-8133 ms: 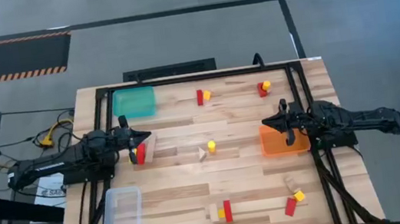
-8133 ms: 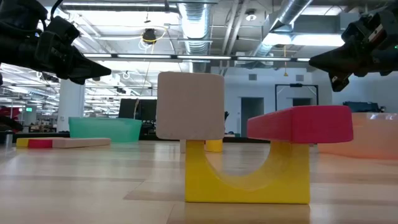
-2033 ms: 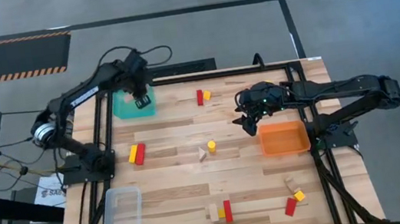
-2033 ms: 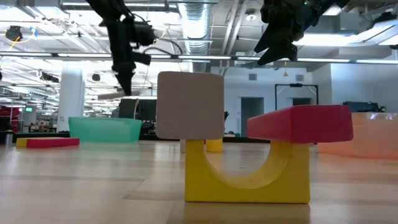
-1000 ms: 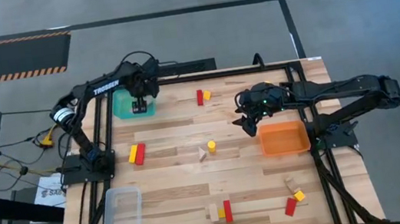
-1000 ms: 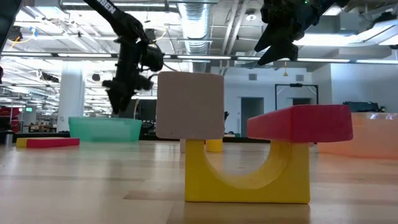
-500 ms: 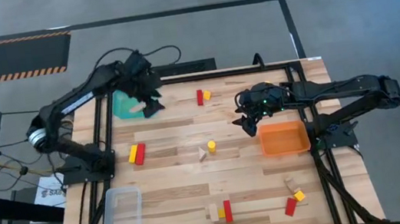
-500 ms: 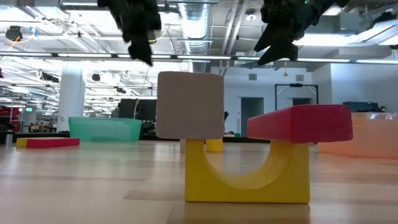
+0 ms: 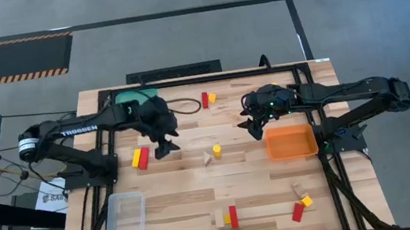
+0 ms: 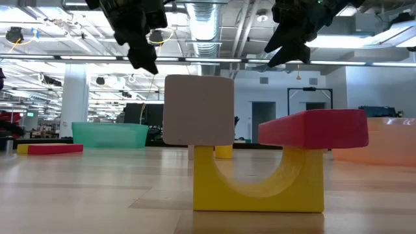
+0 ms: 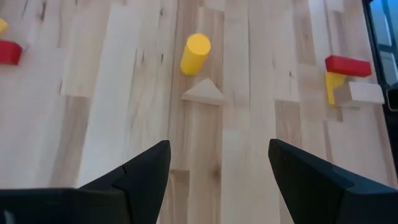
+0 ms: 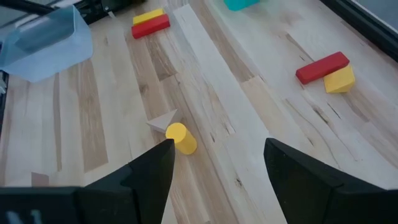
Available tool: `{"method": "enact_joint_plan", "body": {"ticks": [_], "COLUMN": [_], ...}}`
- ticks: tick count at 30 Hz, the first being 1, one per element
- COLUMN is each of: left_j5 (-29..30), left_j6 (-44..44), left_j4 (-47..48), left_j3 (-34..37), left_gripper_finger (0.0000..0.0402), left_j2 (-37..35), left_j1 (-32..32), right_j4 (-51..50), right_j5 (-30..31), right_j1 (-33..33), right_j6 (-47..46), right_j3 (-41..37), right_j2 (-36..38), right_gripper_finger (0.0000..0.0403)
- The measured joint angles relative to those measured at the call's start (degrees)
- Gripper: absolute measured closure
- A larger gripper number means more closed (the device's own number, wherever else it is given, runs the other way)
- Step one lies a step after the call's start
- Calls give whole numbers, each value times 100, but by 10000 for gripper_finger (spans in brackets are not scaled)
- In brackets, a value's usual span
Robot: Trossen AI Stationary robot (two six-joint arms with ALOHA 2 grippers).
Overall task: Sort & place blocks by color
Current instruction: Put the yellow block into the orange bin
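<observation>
— While the left gripper (image 9: 163, 147) is held spread and empty above the table (image 9: 183, 193), where are blocks seen?
— A yellow cylinder (image 9: 217, 151) lies mid-table; the right gripper (image 9: 254, 131) is parted too.

left gripper (image 11: 217, 171): fingers spread apart, nothing between them | yellow cylinder (image 11: 195, 53): lying on the wooden table (image 11: 112, 112), just beside the pale wooden triangle (image 11: 203, 93) | red block (image 11: 347, 65): atop yellow block (image 11: 334, 86), beside pale block (image 11: 365, 93) | another red block (image 11: 9, 51): at frame edge
</observation>
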State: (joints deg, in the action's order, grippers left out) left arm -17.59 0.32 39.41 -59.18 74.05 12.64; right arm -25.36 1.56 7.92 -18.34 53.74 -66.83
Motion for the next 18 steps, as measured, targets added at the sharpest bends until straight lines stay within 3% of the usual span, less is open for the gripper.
{"method": "enact_joint_plan", "body": {"ticks": [9, 18], "left_j5": [397, 484], "left_j6": [-320, -520], "left_j4": [-353, -824], "left_j3": [7, 7], "left_gripper_finger": [144, 144], "left_j2": [100, 100], "left_j1": [-306, -306], "right_j4": [-911, -1630], "right_j5": [280, 909], "right_j1": [485, 1957], "right_j6": [-67, -164], "right_j3": [0, -2], "right_j2": [68, -58], "right_gripper_finger": [132, 132]}}
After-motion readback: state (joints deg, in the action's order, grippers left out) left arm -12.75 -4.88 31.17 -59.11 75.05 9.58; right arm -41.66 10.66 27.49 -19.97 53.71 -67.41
